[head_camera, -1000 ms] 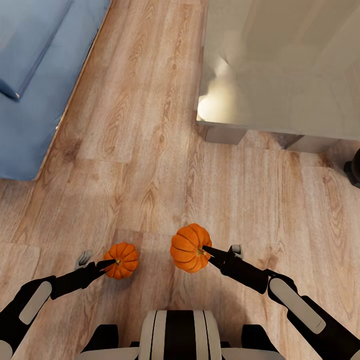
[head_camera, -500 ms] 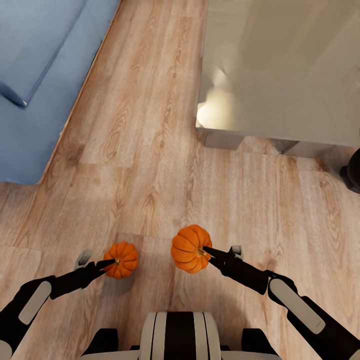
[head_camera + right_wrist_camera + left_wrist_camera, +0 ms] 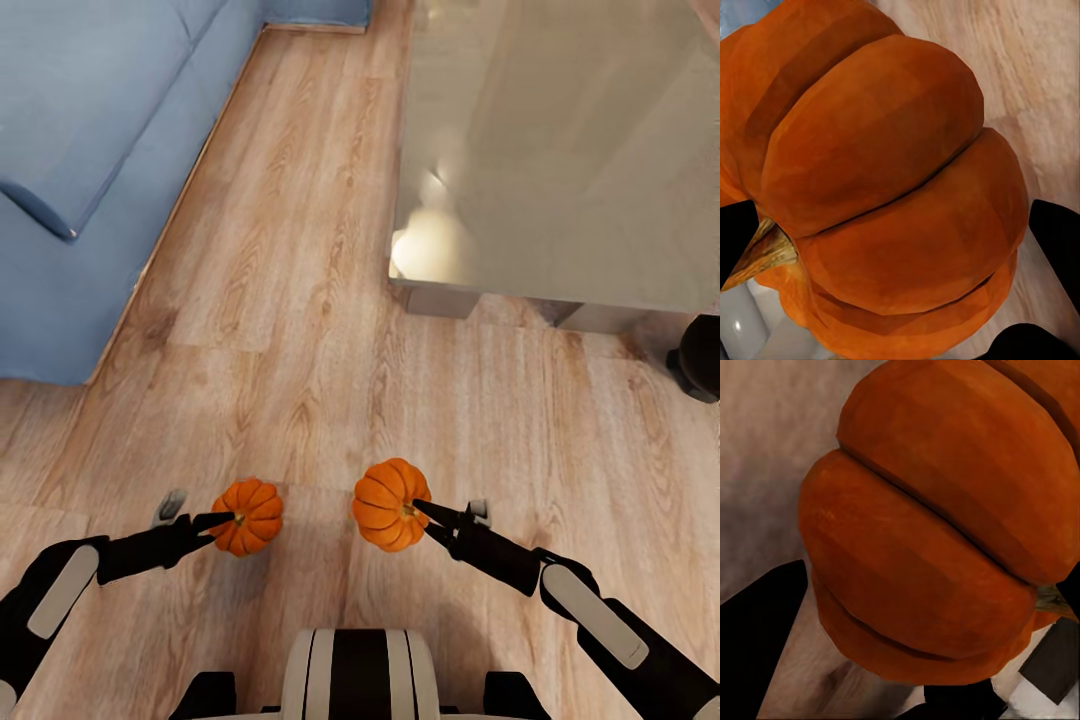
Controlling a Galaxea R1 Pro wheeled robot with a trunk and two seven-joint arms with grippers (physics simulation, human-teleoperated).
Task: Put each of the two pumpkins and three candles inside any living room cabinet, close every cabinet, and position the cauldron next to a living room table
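Head view: the left gripper is clamped around one pumpkin's body, while the right gripper pinches the other pumpkin the same way, both carried above the wooden floor. The grips look wide, so steady arms and a smooth drive would suit the run toward a cabinet. Ahead of the right gripper stands the glossy table; ahead of the left, the blue sofa. Compared with a second ago, the view has swung, showing more sofa, and the pumpkins hang about as far apart as before.
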